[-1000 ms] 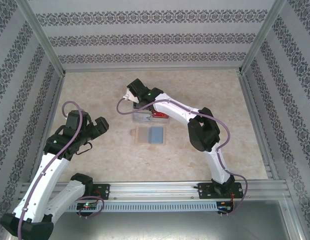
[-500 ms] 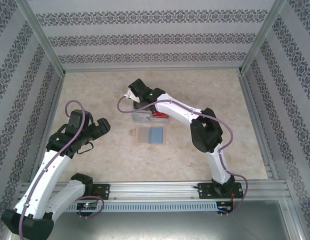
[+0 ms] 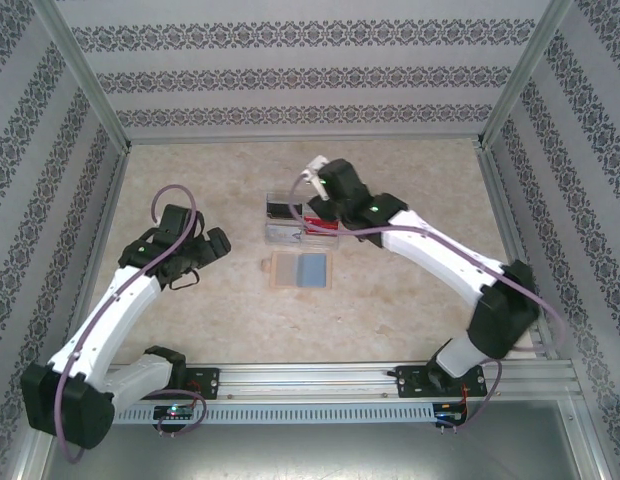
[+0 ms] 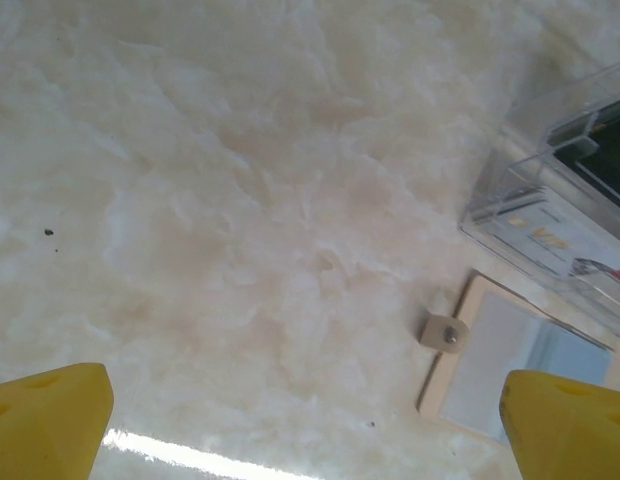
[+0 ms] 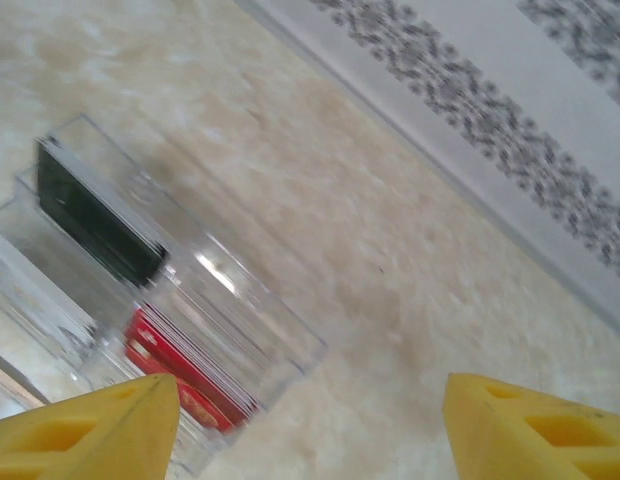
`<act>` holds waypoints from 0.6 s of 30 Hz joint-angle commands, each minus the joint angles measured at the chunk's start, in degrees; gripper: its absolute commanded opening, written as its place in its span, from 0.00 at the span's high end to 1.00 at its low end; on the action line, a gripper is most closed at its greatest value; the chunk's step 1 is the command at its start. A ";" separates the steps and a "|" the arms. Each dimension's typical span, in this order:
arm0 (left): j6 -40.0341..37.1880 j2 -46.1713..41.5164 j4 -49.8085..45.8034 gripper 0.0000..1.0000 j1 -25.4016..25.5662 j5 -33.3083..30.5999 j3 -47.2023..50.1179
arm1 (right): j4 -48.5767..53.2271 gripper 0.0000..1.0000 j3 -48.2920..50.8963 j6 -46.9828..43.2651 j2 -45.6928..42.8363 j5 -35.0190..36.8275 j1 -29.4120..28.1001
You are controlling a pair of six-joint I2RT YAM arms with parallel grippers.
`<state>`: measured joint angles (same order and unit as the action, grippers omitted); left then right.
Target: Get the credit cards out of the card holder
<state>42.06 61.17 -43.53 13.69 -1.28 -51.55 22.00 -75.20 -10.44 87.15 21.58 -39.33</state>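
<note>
On the marbled counter [image 3: 420, 190], the left gripper [image 4: 310, 415] hangs well to the left of the cards, its fingers spread wide and empty. The right gripper [image 5: 320, 425], also spread with nothing between its fingers, is by the far side of the card holder [image 3: 283, 232]. The clear card holder stands mid-counter with a black card [image 5: 95, 215] in one compartment and a red card [image 5: 175, 365] in the next, and just in front of it a blue-grey card [image 3: 312, 269] lies flat on a larger tan rectangle [image 3: 276, 270].
</note>
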 commanded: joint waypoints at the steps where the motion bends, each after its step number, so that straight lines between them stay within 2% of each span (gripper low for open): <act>1: -1.90 3.31 5.96 0.00 -0.71 -4.81 -2.06 | -4.83 0.26 9.01 10.00 -8.49 -1.32 4.29; 3: -2.10 5.44 9.18 0.00 -0.69 -8.45 -1.36 | -6.46 0.24 14.43 12.61 -13.75 -3.43 7.63; 7: -8.64 8.13 17.48 0.00 -0.69 -15.27 0.81 | -10.50 0.09 25.51 16.33 -23.54 -4.16 13.85; 9: -11.56 8.86 20.71 0.01 -0.77 -20.91 2.29 | -13.03 0.02 30.44 17.69 -27.34 -3.79 16.55; 11: -14.17 9.64 24.55 0.00 -0.93 -26.63 4.22 | -16.64 0.02 35.44 18.30 -30.68 -3.03 19.09; 14: -19.67 11.24 30.59 0.01 -1.92 -29.53 7.27 | -21.30 0.02 41.71 19.48 -33.65 -1.20 22.84; 18: -24.59 14.47 38.01 0.01 -4.72 -28.87 10.60 | -30.40 0.02 49.21 16.16 -32.38 -0.60 26.14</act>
<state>24.62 73.89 -14.74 11.18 -26.52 -42.83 0.36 -29.54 6.04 54.11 19.68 -14.63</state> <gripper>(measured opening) 0.994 0.980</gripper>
